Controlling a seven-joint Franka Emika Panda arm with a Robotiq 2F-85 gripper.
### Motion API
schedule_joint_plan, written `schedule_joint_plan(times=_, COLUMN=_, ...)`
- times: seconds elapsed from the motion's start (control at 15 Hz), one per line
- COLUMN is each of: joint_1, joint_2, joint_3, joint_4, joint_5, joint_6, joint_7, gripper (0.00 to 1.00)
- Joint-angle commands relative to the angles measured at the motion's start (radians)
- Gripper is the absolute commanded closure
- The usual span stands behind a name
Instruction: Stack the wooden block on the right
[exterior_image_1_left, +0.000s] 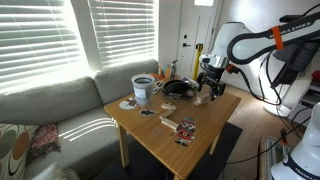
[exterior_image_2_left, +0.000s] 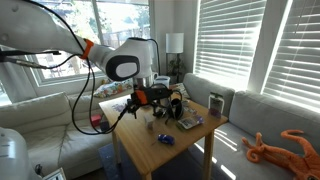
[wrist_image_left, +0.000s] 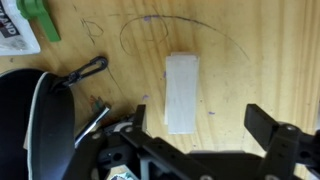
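A pale wooden block (wrist_image_left: 183, 92) lies flat on the wooden table (wrist_image_left: 270, 50) in the wrist view, lengthwise between my fingers and closer to the left one. My gripper (wrist_image_left: 200, 120) is open and empty, hovering just above the block without touching it. In an exterior view the gripper (exterior_image_1_left: 208, 82) hangs over the far end of the table (exterior_image_1_left: 180, 140), with a small wooden block (exterior_image_1_left: 200, 99) below it. It also shows over the table in an exterior view (exterior_image_2_left: 150, 97).
A black rounded object (wrist_image_left: 30, 120) lies close to the left of the gripper, with a black clip (wrist_image_left: 85, 72) and a green piece (wrist_image_left: 35, 18) beyond. A white bucket (exterior_image_1_left: 143, 90) and small items (exterior_image_1_left: 186, 130) stand on the table. Sofas surround it.
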Motion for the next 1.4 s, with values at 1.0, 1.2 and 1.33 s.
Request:
schedule_joint_plan(times=1.0, joint_1=-0.02, joint_2=0.051, joint_3=-0.007, joint_4=0.038, joint_5=0.015, joint_6=-0.041, joint_7=0.116, gripper=0.38)
schedule_joint_plan(times=1.2, joint_1=-0.025, joint_2=0.085, joint_3=0.004, joint_4=0.058, joint_5=-0.014, joint_6=-0.023, joint_7=0.165, gripper=0.3)
schedule_joint_plan(times=1.33, joint_1=-0.025, joint_2=0.114, joint_3=0.007, joint_4=0.078, joint_5=-0.023, joint_6=-0.029, joint_7=0.186, gripper=0.24)
